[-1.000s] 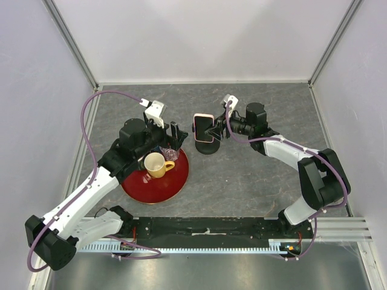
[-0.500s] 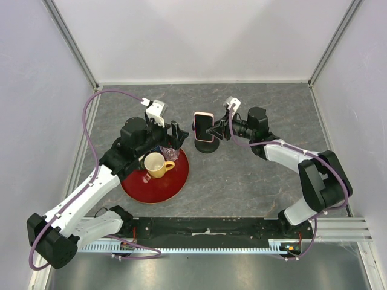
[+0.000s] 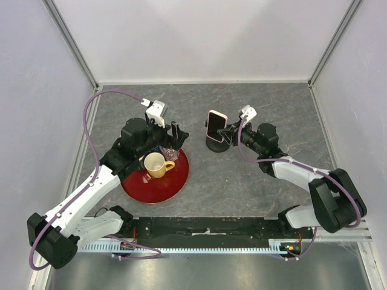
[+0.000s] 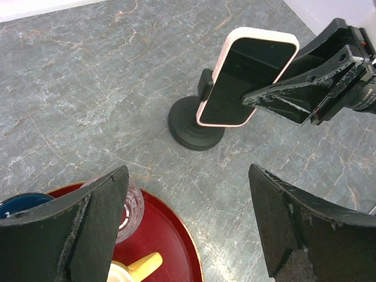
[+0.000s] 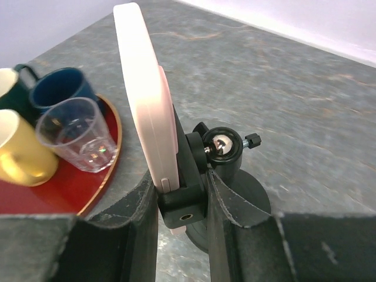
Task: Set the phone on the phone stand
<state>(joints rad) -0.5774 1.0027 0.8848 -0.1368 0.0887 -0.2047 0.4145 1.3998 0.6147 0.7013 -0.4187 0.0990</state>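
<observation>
Phone (image 5: 144, 94) upright in phone stand (image 5: 226, 150) clamp; right hand (image 5: 182, 179) clenched across phone's lower edge and clamp. Left hand (image 4: 188, 176) released, near red tray (image 4: 167, 235).

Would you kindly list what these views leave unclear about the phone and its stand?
Right wrist: the phone has its lower edge partly covered by fingers of the right gripper; grip unclear.
Left wrist: the post of the phone stand is behind the phone.
Top external: its clamp too small.
</observation>
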